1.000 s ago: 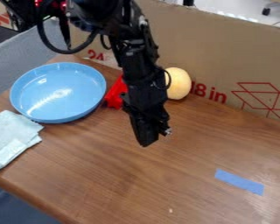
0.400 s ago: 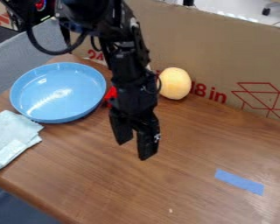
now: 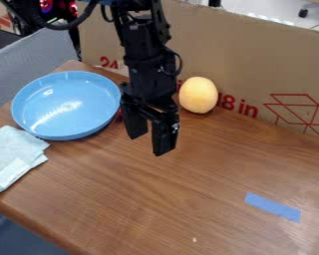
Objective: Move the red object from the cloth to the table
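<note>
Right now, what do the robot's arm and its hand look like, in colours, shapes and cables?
The arm is black and made of blocky segments stacked one after another. Black cables loop beside its upper part, near some red pieces at the top edge of the picture. The hand is black too, with two long, flat, straight fingers. Small white markings can be seen on it.

Single cam, high front-corner angle, fairly close, looking down across table (image 3: 189,199) toward cardboard box (image 3: 255,60).

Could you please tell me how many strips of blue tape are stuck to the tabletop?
1. The blue tape strip lies on the table at its front right, away from the plate and ball. The arm may hide some tabletop.
</note>
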Available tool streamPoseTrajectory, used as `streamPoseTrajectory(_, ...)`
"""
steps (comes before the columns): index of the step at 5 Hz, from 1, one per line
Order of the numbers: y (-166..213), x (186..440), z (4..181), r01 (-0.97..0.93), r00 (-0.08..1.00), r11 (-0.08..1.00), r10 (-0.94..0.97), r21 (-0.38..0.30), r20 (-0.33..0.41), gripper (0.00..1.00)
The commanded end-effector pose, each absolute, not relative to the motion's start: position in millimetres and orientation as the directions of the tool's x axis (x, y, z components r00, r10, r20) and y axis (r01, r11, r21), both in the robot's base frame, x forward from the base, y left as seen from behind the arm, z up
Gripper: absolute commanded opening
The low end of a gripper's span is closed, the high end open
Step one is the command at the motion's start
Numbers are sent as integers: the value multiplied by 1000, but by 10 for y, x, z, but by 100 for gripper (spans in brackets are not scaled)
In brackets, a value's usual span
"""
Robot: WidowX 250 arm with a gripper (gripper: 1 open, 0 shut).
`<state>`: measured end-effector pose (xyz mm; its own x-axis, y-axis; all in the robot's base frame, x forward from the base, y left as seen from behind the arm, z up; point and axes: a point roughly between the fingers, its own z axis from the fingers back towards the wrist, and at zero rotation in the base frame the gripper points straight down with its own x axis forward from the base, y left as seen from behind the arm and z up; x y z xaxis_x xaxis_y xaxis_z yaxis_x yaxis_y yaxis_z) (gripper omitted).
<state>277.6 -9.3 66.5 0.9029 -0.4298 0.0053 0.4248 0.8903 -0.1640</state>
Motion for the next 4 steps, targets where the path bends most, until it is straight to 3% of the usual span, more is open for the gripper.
streamPoseTrajectory(1,-47,2841,694,444,895,885,-446,-139,20,100)
streamPoseTrajectory(2,28,2820,759,451,891,880,-454,-151,18,100)
streamPoseTrajectory(4,167,2838,588,419,906,891,-424,-173,9,100)
